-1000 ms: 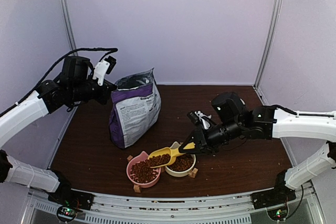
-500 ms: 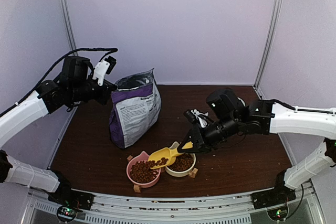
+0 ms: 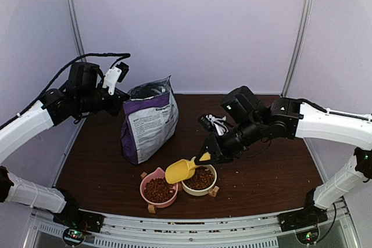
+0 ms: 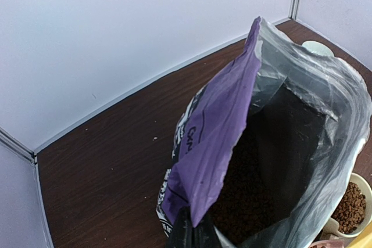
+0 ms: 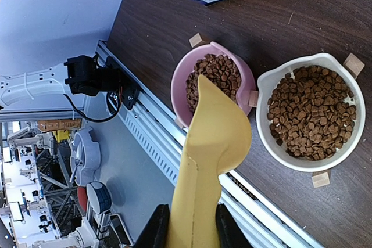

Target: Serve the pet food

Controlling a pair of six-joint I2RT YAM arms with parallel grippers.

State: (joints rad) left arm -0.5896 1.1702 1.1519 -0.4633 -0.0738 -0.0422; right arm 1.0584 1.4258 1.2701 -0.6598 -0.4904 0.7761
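Note:
The pet food, brown kibble, fills a pink bowl (image 3: 158,190) and a cream bowl (image 3: 201,179) at the table's front; both also show in the right wrist view, pink bowl (image 5: 212,79) and cream bowl (image 5: 311,114). My right gripper (image 3: 204,156) is shut on the handle of a yellow scoop (image 3: 181,170). The scoop is tipped over the pink bowl's near rim, its back (image 5: 215,143) towards the wrist camera, with no kibble visible in it. My left gripper (image 4: 195,230) is shut on the top edge of the open purple bag (image 3: 150,121), which holds more kibble (image 4: 256,190).
Small wooden blocks (image 3: 214,190) sit around the bowls. The metal front rail (image 3: 174,225) runs just below them. The bag stands upright at the left middle, with white walls behind and to the sides.
My right gripper has risen and rolled the scoop over. The kibble that lay in the scoop is gone from it, and the pink bowl looks fuller. My left arm has not moved.

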